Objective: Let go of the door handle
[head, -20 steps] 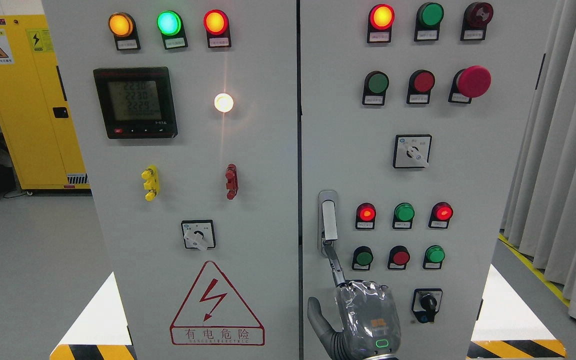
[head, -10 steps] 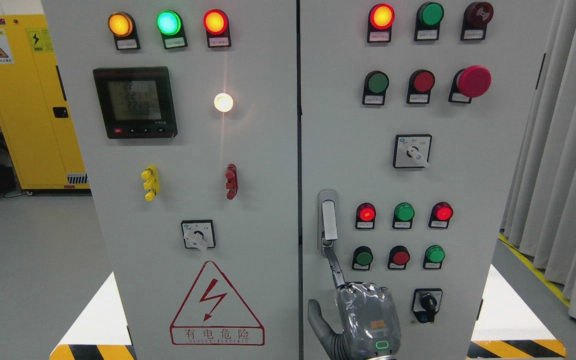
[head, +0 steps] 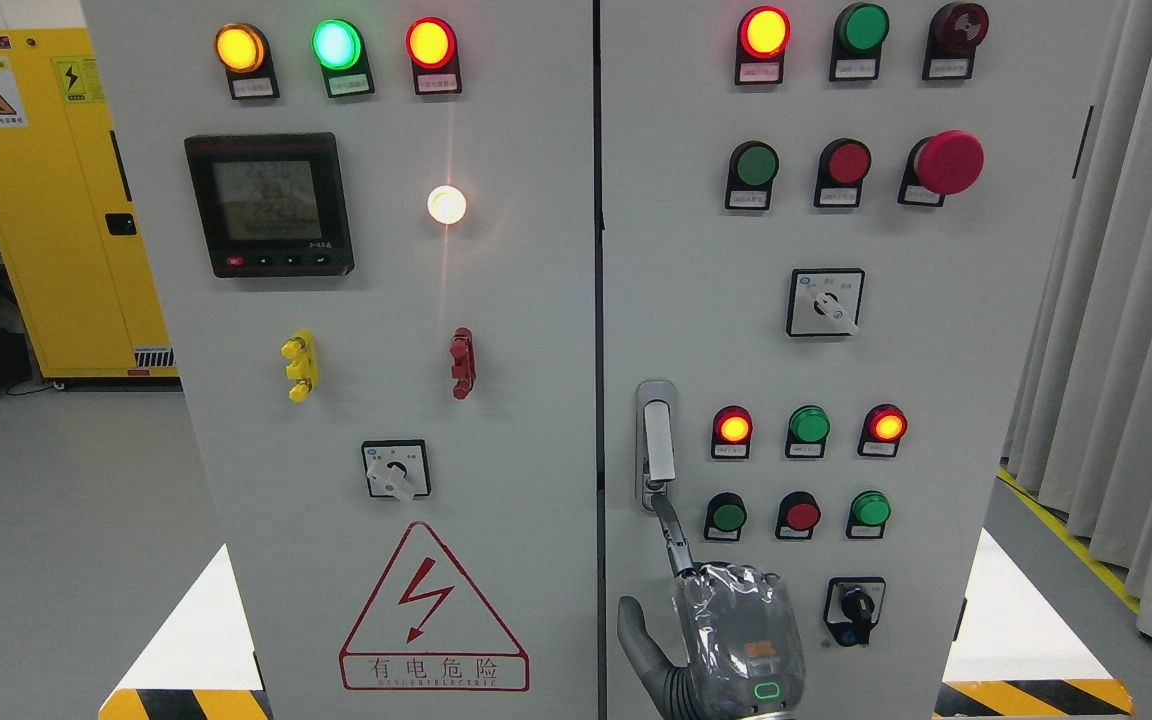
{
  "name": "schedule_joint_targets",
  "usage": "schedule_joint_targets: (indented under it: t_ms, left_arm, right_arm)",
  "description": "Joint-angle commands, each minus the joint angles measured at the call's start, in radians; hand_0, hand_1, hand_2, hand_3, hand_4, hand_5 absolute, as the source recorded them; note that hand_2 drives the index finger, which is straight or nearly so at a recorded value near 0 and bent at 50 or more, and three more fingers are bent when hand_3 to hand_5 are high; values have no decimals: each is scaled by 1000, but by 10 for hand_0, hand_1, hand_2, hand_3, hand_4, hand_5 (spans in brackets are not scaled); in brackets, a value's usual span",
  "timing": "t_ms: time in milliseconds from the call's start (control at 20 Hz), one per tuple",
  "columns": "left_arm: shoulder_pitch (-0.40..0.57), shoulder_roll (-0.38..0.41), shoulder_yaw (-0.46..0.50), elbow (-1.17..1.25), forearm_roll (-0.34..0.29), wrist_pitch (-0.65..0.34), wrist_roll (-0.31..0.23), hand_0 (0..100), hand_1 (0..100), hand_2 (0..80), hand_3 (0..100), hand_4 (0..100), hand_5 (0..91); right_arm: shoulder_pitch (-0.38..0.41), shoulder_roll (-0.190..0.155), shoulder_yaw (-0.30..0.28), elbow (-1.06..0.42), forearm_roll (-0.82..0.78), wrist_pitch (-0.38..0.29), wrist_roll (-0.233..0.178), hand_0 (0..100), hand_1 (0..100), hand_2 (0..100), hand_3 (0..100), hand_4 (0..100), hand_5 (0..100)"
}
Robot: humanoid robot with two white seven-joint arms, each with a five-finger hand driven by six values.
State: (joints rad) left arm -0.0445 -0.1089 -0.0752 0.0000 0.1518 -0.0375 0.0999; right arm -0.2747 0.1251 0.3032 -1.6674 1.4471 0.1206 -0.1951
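The door handle (head: 658,440) stood upright at the left edge of the cabinet's right door (head: 946,330), left of the small lamps. It looked like stiff, smooth metal, best taken at its free lower end. Below it, my right hand (head: 731,640) gripped nothing: one finger (head: 674,535) reached that lower end, thumb held wide.

One robot hand (head: 726,640) rises from the bottom edge, right of centre, back of the hand facing the camera under a clear, crinkled cover with a lit green ring near the wrist. One finger (head: 671,530) is extended up and to the left; the thumb (head: 636,645) juts out at the left. The remaining fingers are hidden.
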Motion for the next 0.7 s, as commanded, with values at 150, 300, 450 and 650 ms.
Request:
schedule_joint_targets:
  t_ms: [150,300,450,650]
  left_arm:
    - [0,0,0,-12,0,-1,0,120,556,0,0,0,0]
    - [0,0,0,-12,0,-1,0,120,556,0,0,0,0]
    - [0,0,0,-12,0,-1,0,120,556,0,0,0,0]
    - [0,0,0,-12,0,-1,0,120,556,0,0,0,0]
  right_arm:
    - [17,-2,4,-51,4,-9,-4,565,360,15,1000,1000,1000]
    - [34,-4,4,-81,2,-12,-6,569,362,153,1000,1000,1000]
    - [52,-4,2,-120,1,-24,-4,585,372,351,1000,985,1000]
    - [65,-4,-1,-166,-1,-35,-1,649,407,538,978,947,1000]
